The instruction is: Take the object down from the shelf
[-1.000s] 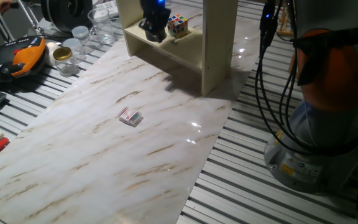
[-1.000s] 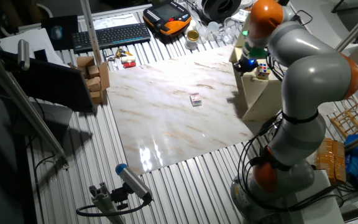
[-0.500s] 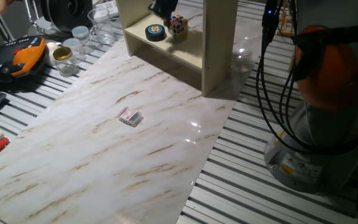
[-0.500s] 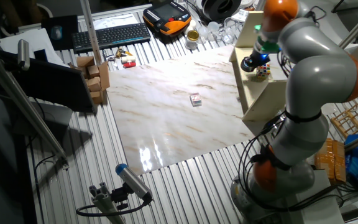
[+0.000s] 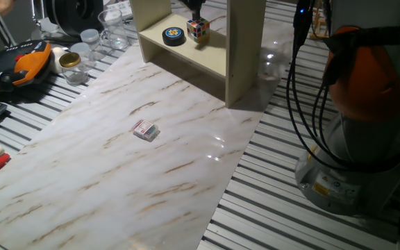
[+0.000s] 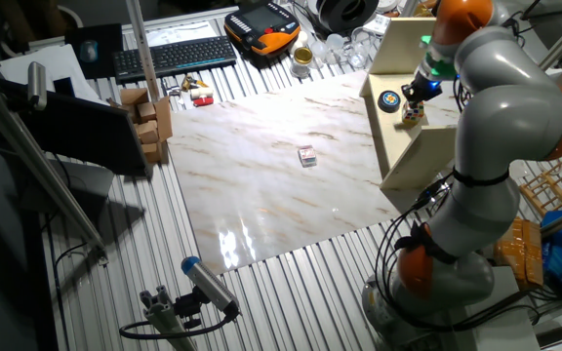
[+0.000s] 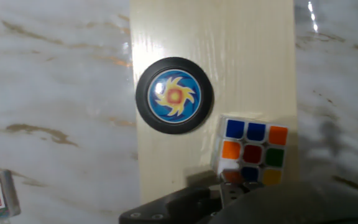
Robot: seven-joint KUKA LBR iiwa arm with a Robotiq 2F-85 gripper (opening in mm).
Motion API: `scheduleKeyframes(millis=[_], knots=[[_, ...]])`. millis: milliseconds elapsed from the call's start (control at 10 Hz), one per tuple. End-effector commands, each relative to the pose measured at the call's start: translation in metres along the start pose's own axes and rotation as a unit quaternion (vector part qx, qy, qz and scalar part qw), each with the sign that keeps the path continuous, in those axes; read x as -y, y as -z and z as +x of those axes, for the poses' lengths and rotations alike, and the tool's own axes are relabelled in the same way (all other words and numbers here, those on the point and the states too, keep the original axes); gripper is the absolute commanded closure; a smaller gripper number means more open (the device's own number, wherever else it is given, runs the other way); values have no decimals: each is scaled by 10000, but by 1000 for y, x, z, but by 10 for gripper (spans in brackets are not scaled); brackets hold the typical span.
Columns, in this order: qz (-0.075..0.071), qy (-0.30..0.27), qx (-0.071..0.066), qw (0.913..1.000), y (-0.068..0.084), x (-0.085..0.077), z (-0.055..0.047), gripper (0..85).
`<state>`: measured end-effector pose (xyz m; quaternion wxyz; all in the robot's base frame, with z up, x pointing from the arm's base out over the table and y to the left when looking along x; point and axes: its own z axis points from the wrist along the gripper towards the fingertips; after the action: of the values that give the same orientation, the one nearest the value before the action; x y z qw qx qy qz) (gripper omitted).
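So the pale beige wooden shelf unit (image 5: 186,52) with its flat board and upright side panels sits at the far end of the white marble-look tabletop (image 5: 117,173), and there are two things on its board: a round black disc with a blue and orange swirl face (image 7: 174,95) lying flat, and a multicoloured puzzle cube (image 7: 250,152) just beside it, not quite touching as far as I can see. From the hand view you look straight down on both, disc closer to the board's edge and cube further in. The robot's dark two-finger gripper (image 6: 416,93) is up over the shelf right above the cube, but only a dark bit of it pokes into the bottom of the hand view, so I honestly can't tell if the fingers are apart or together, and it doesn't look like it's holding anything. Down on the tabletop, well apart from the shelf, there's a small red and white box (image 5: 145,130) lying flat. Off to the side on the ribbed metal bench, a bunch of clear glass jars (image 5: 92,38) stand together, one with a gold lid (image 5: 69,61); can't make out what's inside any of them. There's an orange and black handheld device (image 5: 19,62) near those.
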<state>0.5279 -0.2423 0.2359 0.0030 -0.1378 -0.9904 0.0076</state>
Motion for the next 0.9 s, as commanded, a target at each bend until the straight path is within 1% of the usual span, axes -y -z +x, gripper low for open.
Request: scheduleKeyframes(millis=[0,100,200,300,500,600,800], knots=[[5,-34,30,10000,1,2,0,680],[7,-95,78,9999,1,2,0,510],[11,-125,144,9998,0,2,0,170],[6,-202,207,9996,0,1,-1,0],[64,-178,256,9995,0,1,-1,0],[69,-177,266,9995,0,2,-1,0],[109,-208,239,9994,1,4,-3,0]])
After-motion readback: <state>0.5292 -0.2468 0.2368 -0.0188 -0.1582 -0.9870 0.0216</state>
